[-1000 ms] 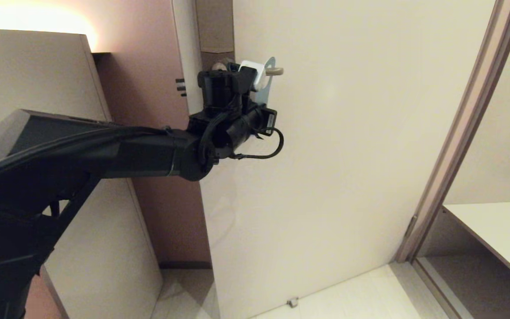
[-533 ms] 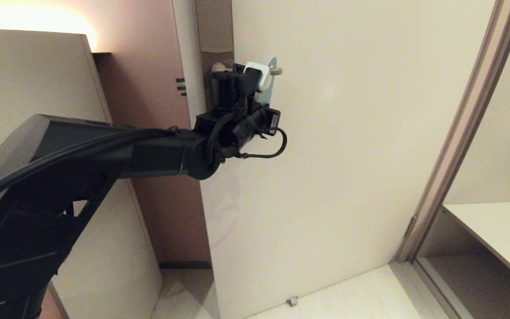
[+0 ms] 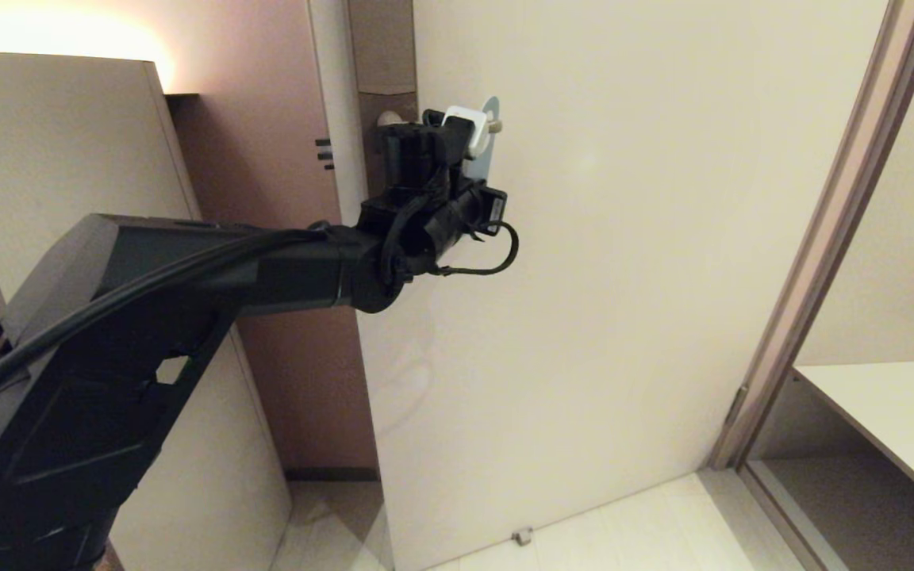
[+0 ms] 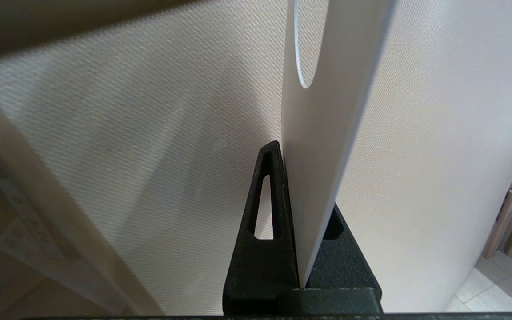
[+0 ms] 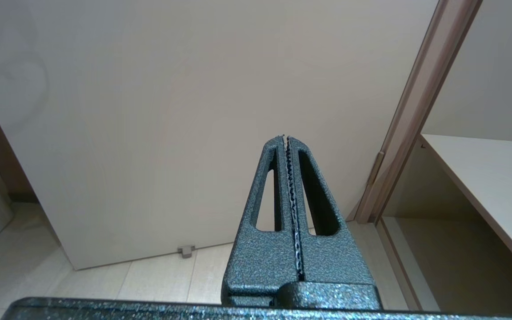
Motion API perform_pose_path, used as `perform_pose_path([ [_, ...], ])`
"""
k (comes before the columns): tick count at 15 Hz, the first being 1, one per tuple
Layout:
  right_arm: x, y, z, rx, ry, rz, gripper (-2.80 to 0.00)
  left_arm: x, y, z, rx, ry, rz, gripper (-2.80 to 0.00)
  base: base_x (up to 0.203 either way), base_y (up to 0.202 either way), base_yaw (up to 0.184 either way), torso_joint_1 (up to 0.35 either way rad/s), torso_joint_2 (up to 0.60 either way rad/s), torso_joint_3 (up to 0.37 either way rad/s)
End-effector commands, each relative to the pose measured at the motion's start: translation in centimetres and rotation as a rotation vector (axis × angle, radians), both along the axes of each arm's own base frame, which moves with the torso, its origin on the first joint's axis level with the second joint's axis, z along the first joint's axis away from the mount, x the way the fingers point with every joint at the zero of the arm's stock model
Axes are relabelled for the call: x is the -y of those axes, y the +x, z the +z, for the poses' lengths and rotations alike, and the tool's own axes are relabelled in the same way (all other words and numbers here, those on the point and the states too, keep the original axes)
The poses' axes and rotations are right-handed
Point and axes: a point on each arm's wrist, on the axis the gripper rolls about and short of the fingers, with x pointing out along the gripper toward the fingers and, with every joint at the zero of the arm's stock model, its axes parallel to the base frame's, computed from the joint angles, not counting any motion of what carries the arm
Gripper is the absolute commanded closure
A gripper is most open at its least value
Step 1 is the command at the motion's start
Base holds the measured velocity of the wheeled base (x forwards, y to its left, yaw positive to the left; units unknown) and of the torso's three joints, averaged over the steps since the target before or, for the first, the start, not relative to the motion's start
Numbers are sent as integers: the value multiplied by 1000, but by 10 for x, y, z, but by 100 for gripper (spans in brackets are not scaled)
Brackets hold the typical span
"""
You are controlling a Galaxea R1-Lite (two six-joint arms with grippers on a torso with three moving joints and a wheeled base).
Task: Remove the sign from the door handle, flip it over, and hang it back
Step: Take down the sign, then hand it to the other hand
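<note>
My left gripper (image 3: 457, 135) is raised to the door handle (image 3: 496, 125) and is shut on the sign (image 3: 479, 165). The sign stands on edge against the door, its teal-blue face to the right and its white face to the left. The handle's round base shows, and its tip beside the sign's upper end; I cannot tell whether the lever passes through the hole. In the left wrist view the gripper (image 4: 302, 178) pinches the sign's white lower part (image 4: 322, 133), and the oval hole (image 4: 309, 44) lies beyond the fingers. My right gripper (image 5: 287, 138) is shut and empty, low before the door.
The cream door (image 3: 624, 277) stands open with its edge (image 3: 382, 63) to the left of the handle. A beige cabinet (image 3: 68, 143) is on the left. A door frame (image 3: 822, 238) and a white shelf (image 3: 893, 412) are on the right. A doorstop (image 3: 520, 539) sits on the floor.
My left arm has moved a little to the right, carrying the sign with it. Less of the handle's tip shows past the sign.
</note>
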Motion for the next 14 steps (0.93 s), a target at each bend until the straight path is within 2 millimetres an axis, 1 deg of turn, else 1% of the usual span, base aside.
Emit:
perform_pose_path([
  [1, 0, 0, 0, -2, 0, -1, 0, 3, 2, -4, 0, 1, 0, 0, 0, 0, 0, 0, 0, 0],
  [5, 0, 0, 0, -2, 0, -1, 0, 4, 4, -8, -4, 13, -6, 0, 0, 0, 0, 0, 0, 0],
  [9, 0, 0, 0, -2, 0, -1, 0, 8, 1, -7, 3, 21, -18, 0, 0, 0, 0, 0, 0, 0],
  [14, 0, 0, 0, -2, 0, -1, 0, 19, -8, -5, 6, 19, -47, 0, 0, 0, 0, 0, 0, 0],
])
